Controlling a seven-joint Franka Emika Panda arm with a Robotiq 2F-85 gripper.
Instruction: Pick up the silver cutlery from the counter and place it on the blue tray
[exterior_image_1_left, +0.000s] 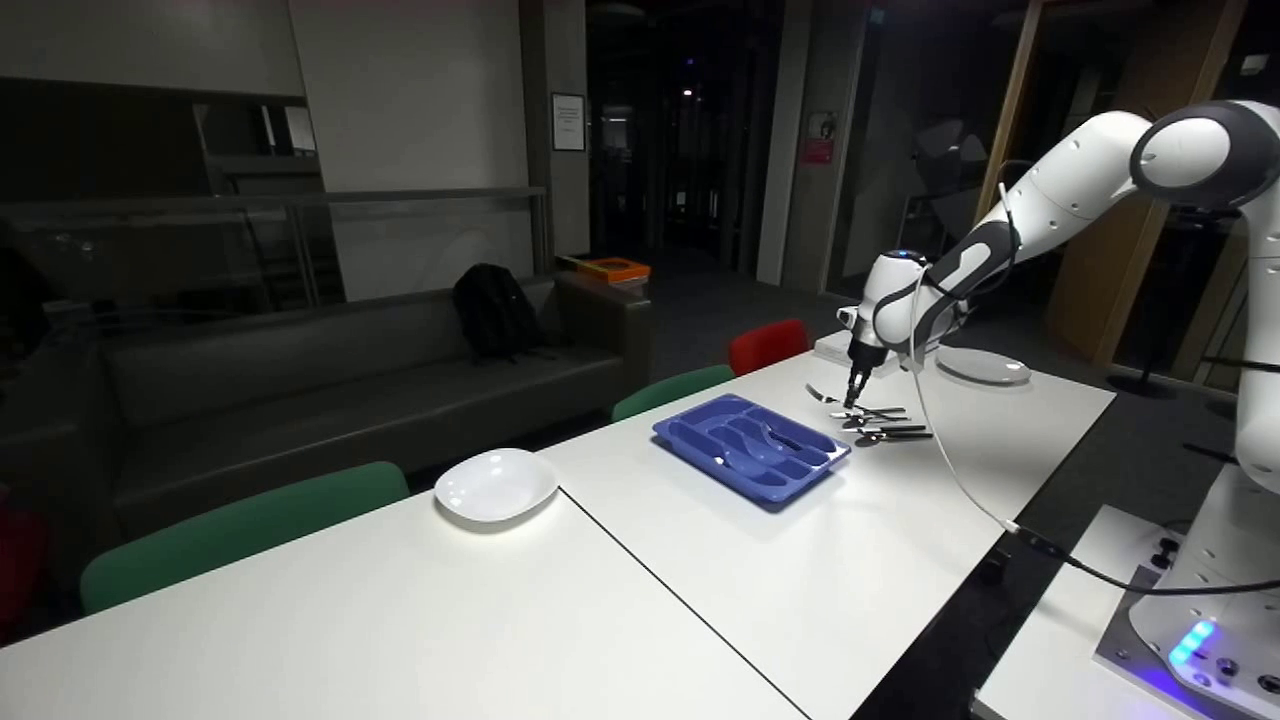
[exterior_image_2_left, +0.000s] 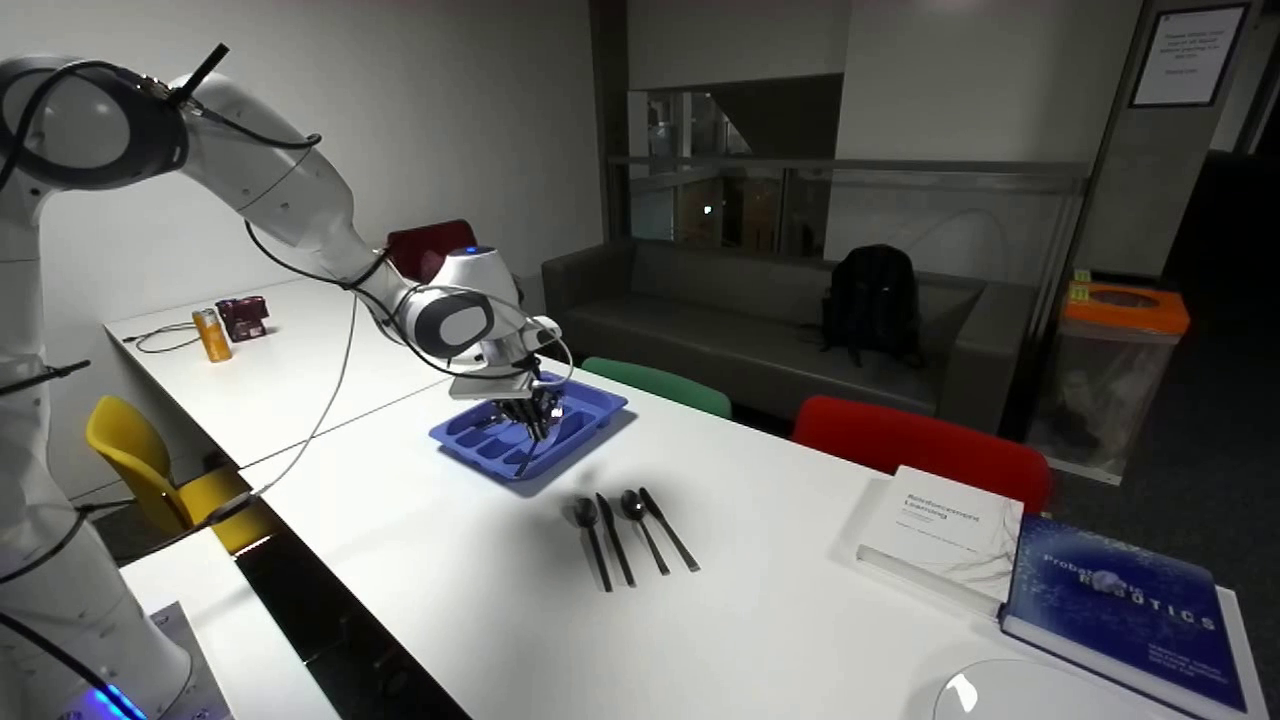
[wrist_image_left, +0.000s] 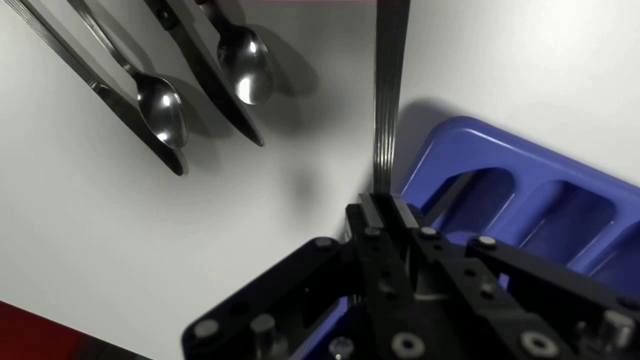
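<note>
My gripper (wrist_image_left: 383, 200) is shut on a silver fork (wrist_image_left: 387, 100), whose ribbed handle sticks out past the fingertips in the wrist view. In an exterior view the fork's tines (exterior_image_1_left: 817, 393) point away from the gripper (exterior_image_1_left: 850, 402). The fork is held above the counter (exterior_image_2_left: 780, 610), near an edge of the blue tray (wrist_image_left: 500, 150). In an exterior view the gripper (exterior_image_2_left: 540, 432) overlaps the blue tray (exterior_image_2_left: 575, 447). Two spoons (exterior_image_2_left: 586, 515) and two knives (exterior_image_2_left: 668, 528) lie side by side on the counter. Dark shapes, perhaps cutlery, show inside the tray.
A white plate (exterior_image_1_left: 498, 485) sits on the counter beyond the tray, and another plate (exterior_image_1_left: 983, 366) stands at the opposite end. Two books, a white one (exterior_image_2_left: 945, 525) and a blue one (exterior_image_2_left: 1125, 610), lie near it. A red chair (exterior_image_2_left: 920, 440) and green chairs line the edge.
</note>
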